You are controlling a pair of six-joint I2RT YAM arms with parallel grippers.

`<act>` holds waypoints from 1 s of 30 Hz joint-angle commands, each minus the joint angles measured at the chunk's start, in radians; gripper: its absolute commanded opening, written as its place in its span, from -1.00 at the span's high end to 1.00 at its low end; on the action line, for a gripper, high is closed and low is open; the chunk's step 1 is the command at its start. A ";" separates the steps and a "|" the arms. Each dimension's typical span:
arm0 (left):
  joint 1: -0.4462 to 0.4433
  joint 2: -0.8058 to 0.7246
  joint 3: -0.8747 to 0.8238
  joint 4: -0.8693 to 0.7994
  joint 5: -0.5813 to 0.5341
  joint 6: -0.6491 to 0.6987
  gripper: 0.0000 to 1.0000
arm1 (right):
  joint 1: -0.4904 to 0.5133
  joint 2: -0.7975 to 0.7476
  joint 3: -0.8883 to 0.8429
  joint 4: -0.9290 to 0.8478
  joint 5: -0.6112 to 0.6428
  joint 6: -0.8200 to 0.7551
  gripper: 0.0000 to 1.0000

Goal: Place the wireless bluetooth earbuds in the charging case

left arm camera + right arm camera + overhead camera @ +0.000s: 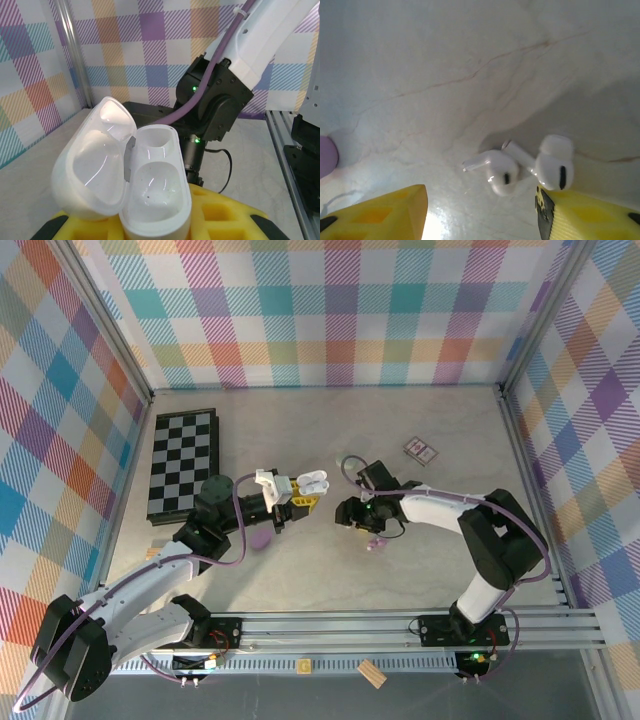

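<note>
My left gripper (150, 226) is shut on the white charging case (156, 192), held up above the table (400, 570) between yellow fingers (235, 215). The case's lid (95, 160) is swung open to the left and both sockets are empty. In the top view the left gripper (296, 492) and the case (312, 481) sit mid-table. Two whitish earbuds (502, 171) (554, 169) lie touching each other on the table. My right gripper (480, 216) hangs open just over them, and the right-hand earbud lies against its right finger (592, 217). From above, the right gripper (352, 512) covers them.
A folded chessboard (183, 462) lies at the left and a small patterned card (421, 449) at the back right. Lilac pieces (376, 543) rest on the table below the left gripper (262, 538) and beside the right gripper. A wooden block (371, 673) sits by the front rail.
</note>
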 commanded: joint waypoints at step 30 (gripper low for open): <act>-0.006 -0.038 0.019 -0.046 0.003 0.052 1.00 | -0.008 0.057 -0.056 0.185 -0.085 0.094 0.23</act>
